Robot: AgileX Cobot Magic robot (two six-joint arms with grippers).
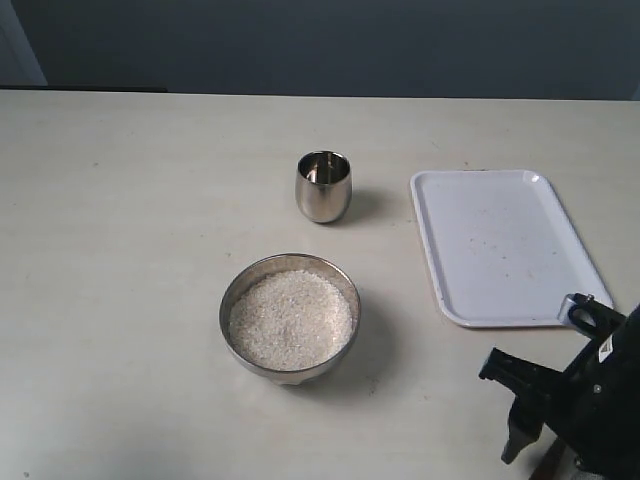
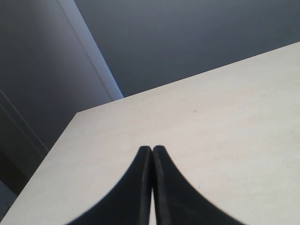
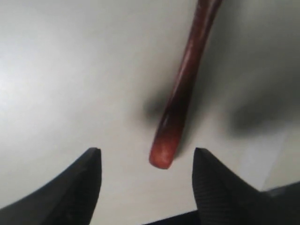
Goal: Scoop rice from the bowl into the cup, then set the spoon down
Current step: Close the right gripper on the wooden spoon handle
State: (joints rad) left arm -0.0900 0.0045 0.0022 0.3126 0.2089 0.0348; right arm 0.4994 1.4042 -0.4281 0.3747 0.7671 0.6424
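We see right gripper (image 3: 147,157) at lower right of exterior view, jaws spread wide, gripping nothing. Handle end of spoon (image 3: 185,79) sits between jaws, touching neither. Spoon seems to lie on table (image 1: 120,250), though blur leaves us unsure. Left gripper (image 2: 152,150) has fingers pressed together, empty, over tabletop. Bowl (image 1: 226,310) mid-table, filled with rice (image 1: 291,318). Cup (image 1: 323,187) upright beyond bowl, apart from it. White tray (image 1: 505,245) right of cup.
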